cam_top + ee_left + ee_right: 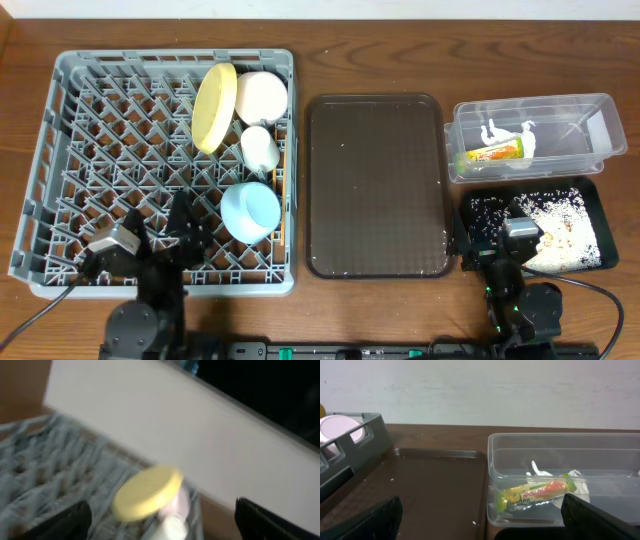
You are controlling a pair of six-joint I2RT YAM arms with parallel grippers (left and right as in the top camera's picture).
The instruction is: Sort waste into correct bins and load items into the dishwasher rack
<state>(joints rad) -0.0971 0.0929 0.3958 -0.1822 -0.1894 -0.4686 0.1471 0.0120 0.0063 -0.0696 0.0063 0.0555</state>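
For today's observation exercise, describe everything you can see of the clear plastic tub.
The clear plastic tub is rectangular, transparent, with rounded corners and a rim. It stands upright and open on the wooden table, far right, directly beyond the black tray and beside the brown serving tray. Inside lie a green-and-orange snack wrapper and a crumpled white scrap.
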